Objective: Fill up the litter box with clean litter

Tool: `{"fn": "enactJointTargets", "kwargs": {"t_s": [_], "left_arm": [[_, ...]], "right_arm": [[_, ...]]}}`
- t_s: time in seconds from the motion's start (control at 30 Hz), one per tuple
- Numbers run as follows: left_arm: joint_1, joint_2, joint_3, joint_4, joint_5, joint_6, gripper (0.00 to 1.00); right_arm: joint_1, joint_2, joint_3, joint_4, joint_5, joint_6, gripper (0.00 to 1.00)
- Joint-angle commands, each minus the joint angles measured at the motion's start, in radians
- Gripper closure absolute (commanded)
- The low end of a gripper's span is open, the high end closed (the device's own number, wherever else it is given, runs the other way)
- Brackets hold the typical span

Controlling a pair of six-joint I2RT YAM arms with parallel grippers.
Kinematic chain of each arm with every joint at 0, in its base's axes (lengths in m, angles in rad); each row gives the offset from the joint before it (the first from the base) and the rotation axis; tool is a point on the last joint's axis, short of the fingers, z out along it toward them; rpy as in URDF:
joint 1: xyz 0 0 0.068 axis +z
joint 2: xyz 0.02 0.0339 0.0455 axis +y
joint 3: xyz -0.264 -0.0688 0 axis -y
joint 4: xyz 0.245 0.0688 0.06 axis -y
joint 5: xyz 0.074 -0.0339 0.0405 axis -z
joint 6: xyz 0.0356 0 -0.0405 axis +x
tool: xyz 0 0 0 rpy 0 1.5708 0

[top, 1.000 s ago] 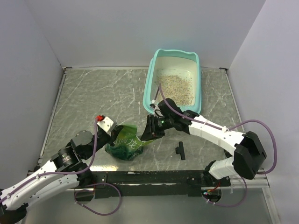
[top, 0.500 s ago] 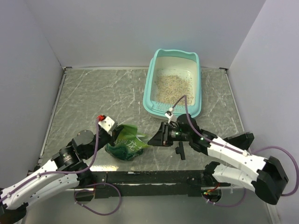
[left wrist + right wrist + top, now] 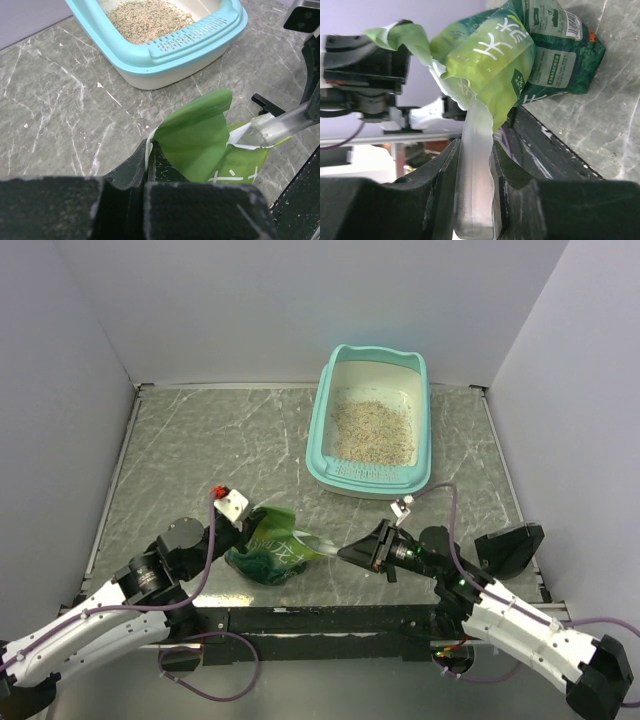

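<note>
Near desk's (image 3: 200, 440) front edge: right hand (image 3: 366, 552) grips clear scoop (image 3: 322, 544), tip inside green pouch (image 3: 270, 556) pinched by left hand (image 3: 241, 529); litter box (image 3: 370, 478) lies straight beyond, nearer right hand.

scoop (image 3: 473, 145) head: inside the green pouch (image 3: 520, 55); only the translucent handle shows
pouch contents: unseen
litter box (image 3: 165, 50): far end cut off by the left wrist view's top edge
black piece (image 3: 263, 101) on the table (image 3: 60, 115): partly behind the pouch, kind unclear
</note>
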Motion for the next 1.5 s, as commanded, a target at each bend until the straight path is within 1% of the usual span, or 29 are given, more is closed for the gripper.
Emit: {"fn": "enactJointTargets", "kwargs": {"t_s": [0.0,0.03,0.17,0.27,0.47,0.6,0.8,0.93,1.17,1.33,1.47], "left_arm": [[0.006,0.003,0.032,0.034,-0.071,0.009,0.99],[0.006,0.004,0.031,0.034,-0.071,0.009,0.99],[0.006,0.012,0.031,0.034,-0.073,0.010,0.99],[0.006,0.012,0.029,0.034,-0.073,0.012,0.99],[0.006,0.012,0.025,0.039,-0.070,0.013,0.99],[0.008,0.030,0.025,0.041,-0.058,0.013,0.99],[0.006,0.079,0.031,0.040,-0.038,0.001,0.99],[0.003,0.078,0.028,0.057,-0.010,-0.002,0.99],[-0.006,0.110,0.023,0.083,0.053,-0.003,0.99],[-0.017,0.086,0.009,0.125,0.093,-0.004,0.99],[-0.021,0.057,-0.002,0.151,0.123,-0.004,0.99]], "right_arm": [[0.009,-0.111,-0.088,0.062,0.025,0.109,1.00],[0.009,-0.145,-0.119,0.077,0.028,0.120,1.00],[0.007,-0.188,-0.174,0.160,0.028,0.160,1.00],[0.007,-0.222,-0.194,0.171,0.028,0.169,1.00],[0.009,-0.324,-0.183,0.102,0.045,0.158,1.00],[0.009,-0.398,-0.145,0.019,0.053,0.143,1.00],[0.007,-0.453,-0.085,-0.119,0.063,0.111,1.00],[0.009,-0.472,-0.050,-0.212,0.071,0.079,1.00],[0.009,-0.459,-0.001,-0.287,0.071,0.053,1.00],[0.009,-0.441,-0.005,-0.291,0.080,0.051,1.00],[0.009,-0.413,-0.019,-0.258,0.083,0.045,1.00]]}}
